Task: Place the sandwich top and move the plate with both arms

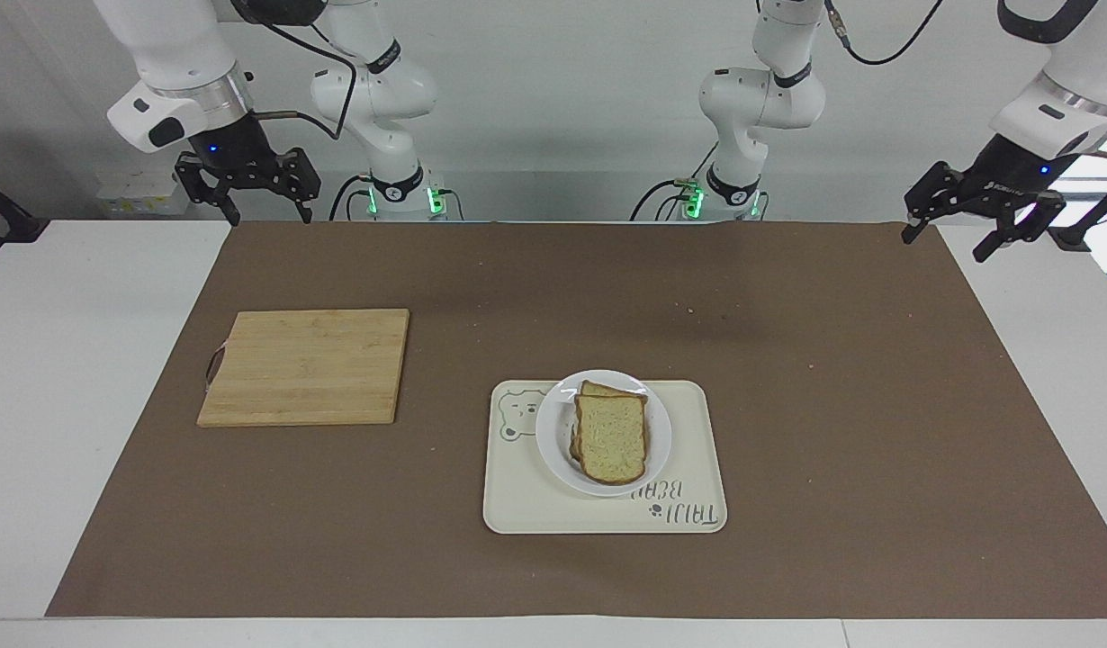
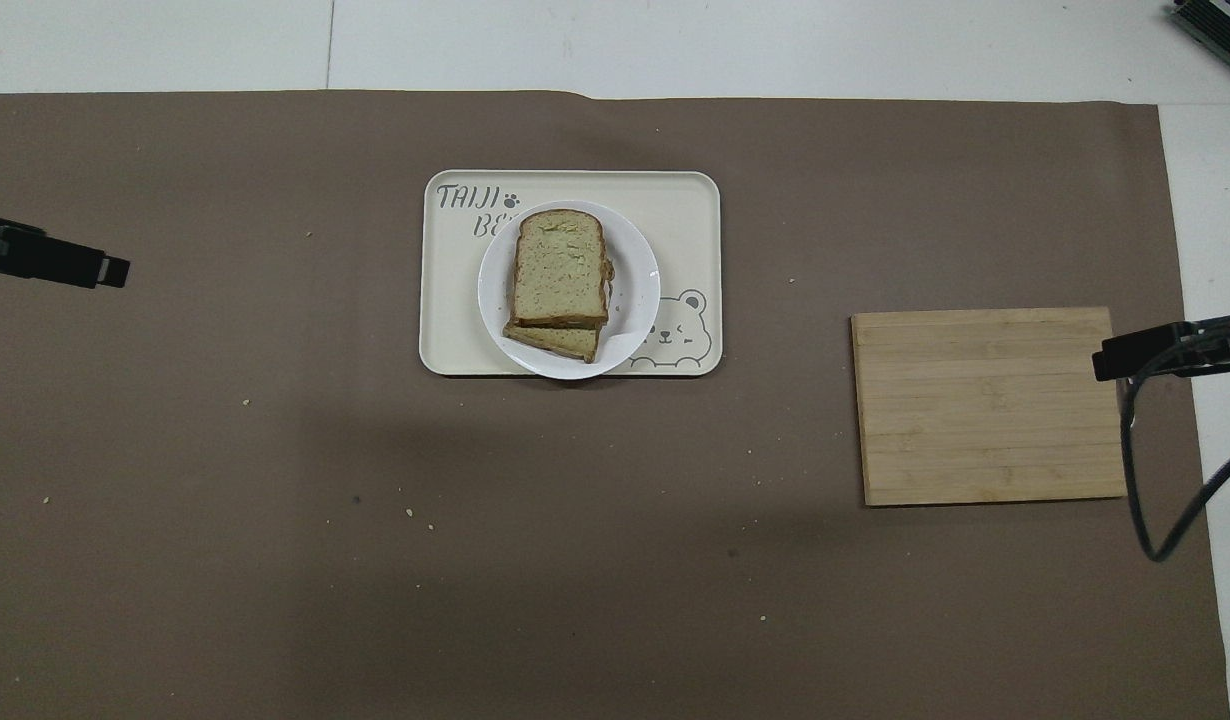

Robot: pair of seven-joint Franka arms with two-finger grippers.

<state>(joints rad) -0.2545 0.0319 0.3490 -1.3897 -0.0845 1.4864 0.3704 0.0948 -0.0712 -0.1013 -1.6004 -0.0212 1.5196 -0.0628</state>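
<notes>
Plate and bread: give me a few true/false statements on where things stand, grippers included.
1. The sandwich top lies on another slice on the plate. True.
2. The plate sits on the cutting board. False: it sits on the bear tray; the board is bare, toward the right arm's end.
3. The left gripper holds the plate's rim. False: it hangs open and empty over the mat's corner at the left arm's end.
4. The right gripper is open and holds nothing. True.
5. The top slice covers the lower one exactly. False: the lower slice's corner sticks out toward the robots.
</notes>
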